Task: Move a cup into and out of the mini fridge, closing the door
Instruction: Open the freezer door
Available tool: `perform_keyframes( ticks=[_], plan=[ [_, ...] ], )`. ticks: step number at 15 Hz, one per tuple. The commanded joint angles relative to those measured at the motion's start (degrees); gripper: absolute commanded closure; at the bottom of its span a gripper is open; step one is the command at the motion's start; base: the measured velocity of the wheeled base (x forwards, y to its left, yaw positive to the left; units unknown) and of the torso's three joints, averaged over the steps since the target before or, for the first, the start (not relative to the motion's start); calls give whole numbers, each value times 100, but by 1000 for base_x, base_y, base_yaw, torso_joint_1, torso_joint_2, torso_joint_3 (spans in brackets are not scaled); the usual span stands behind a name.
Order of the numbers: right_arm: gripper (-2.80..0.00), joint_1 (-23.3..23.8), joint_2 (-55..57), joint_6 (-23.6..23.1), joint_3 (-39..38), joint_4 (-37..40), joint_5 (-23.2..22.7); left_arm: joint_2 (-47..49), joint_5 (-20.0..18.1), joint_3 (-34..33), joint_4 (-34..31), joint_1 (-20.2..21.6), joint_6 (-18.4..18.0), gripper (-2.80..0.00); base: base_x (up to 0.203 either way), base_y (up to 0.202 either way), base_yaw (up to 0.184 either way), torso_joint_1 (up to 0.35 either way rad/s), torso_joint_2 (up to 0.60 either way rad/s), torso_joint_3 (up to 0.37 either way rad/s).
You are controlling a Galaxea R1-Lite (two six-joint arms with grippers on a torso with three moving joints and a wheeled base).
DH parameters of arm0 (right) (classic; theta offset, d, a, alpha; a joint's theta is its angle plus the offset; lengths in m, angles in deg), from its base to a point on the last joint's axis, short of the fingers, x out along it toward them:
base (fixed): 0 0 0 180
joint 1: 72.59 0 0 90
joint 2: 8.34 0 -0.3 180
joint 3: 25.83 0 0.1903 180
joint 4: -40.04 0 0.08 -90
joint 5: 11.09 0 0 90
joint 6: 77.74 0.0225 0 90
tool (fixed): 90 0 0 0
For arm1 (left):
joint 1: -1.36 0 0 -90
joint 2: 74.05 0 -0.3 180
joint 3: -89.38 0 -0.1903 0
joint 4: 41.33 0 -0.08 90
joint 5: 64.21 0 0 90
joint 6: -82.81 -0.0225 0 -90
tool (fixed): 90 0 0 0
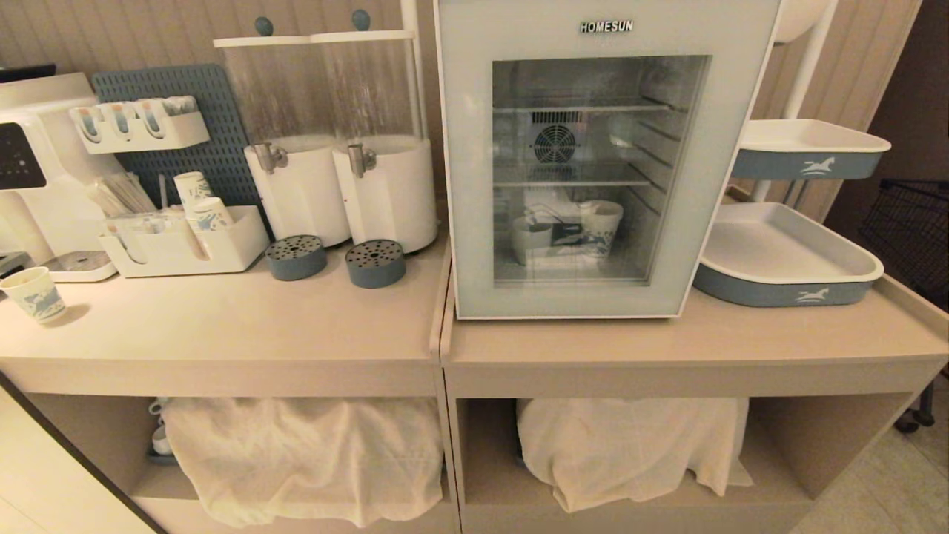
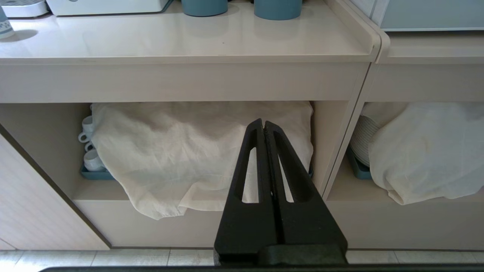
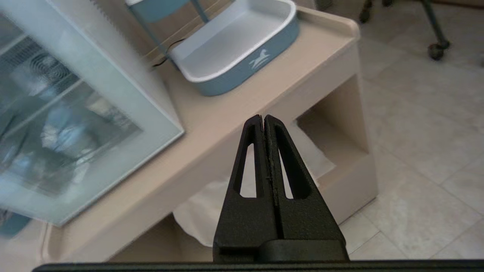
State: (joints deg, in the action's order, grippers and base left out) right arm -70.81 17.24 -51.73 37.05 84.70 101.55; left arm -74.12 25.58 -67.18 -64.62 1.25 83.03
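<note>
The white mini fridge (image 1: pixel 593 30) marked HOMESUN stands on the right counter with its glass door (image 1: pixel 467 185) shut. Through the glass I see the squat white cup (image 1: pixel 530 239) on the fridge floor, left of a taller blue-patterned paper cup (image 1: pixel 602 226). Neither gripper shows in the head view. My right gripper (image 3: pixel 263 117) is shut and empty, hanging before the counter's front edge, off the door's (image 3: pixel 94 113) lower corner. My left gripper (image 2: pixel 263 121) is shut and empty, low in front of the left counter's under-shelf.
Two white drink dispensers (image 1: pixel 341 185) and a caddy of paper cups (image 1: pixel 185 245) stand left of the fridge. A lone paper cup (image 1: pixel 33 293) is at far left. A blue-and-white tray (image 1: pixel 786 259) lies right of the fridge. White cloths (image 1: pixel 296 452) fill the under-shelves.
</note>
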Motion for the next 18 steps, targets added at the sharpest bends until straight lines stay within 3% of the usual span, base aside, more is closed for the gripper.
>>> perform_keyframes(
  ticks=[1,3,6,8,12,14,18],
  plan=[
    [0,166,-852,-146,-485,-145,-387,7,1,-7,1,2,2,0,0,0,0,0,0,0],
    [0,197,-971,-603,-1389,-1561,-789,7,-2,1,1,2,4,0,0,0,0,0,0,0],
    [0,209,-986,-1912,-3010,-3997,-1611,7,1,1,1,2,4,0,0,0,0,0,0,0],
    [0,213,-990,-2417,-3704,-4737,-2041,7,1,1,1,2,2,0,0,0,0,0,0,0],
    [0,213,-1003,-2386,-4052,-4506,-2205,7,3,1,1,2,-4,0,0,0,0,0,0,0],
    [0,164,-1067,-2260,-4023,-4334,-2778,7,-4,1,1,2,-4,0,0,0,0,0,0,0],
    [0,-141,-1699,-2105,-3738,-2730,-3013,7,1,1,1,2,4,0,0,0,0,0,0,0]
  ],
)
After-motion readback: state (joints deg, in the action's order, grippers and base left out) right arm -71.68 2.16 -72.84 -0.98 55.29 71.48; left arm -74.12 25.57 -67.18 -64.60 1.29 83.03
